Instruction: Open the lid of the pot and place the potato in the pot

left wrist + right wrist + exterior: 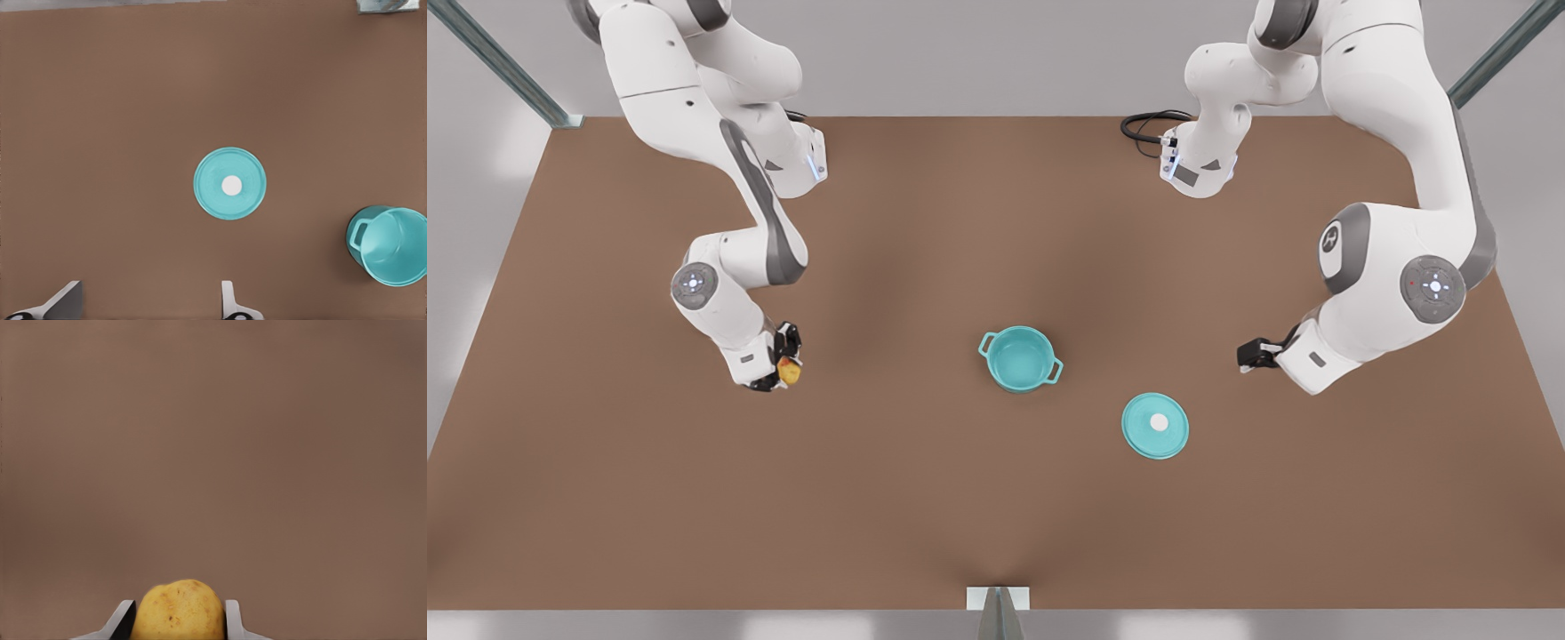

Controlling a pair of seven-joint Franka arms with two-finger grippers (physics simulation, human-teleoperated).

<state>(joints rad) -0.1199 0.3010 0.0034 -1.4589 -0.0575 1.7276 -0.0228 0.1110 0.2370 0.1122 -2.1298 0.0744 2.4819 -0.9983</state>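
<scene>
Teal pot (1021, 357) uncovered | right hand (787, 360) pinching potato (789, 371) | left hand (1249, 356) spread

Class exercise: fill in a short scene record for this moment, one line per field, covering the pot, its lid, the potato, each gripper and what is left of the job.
pot: uncovered, standing on the table, interior bare
pot lid: flat on the table beside the pot, knob up, apart from it
potato: held between the fingers of the right gripper, at the front view's left, away from the pot
left gripper: open, holding nothing, at the front view's right near the lid
remaining: potato not yet in the pot
</scene>
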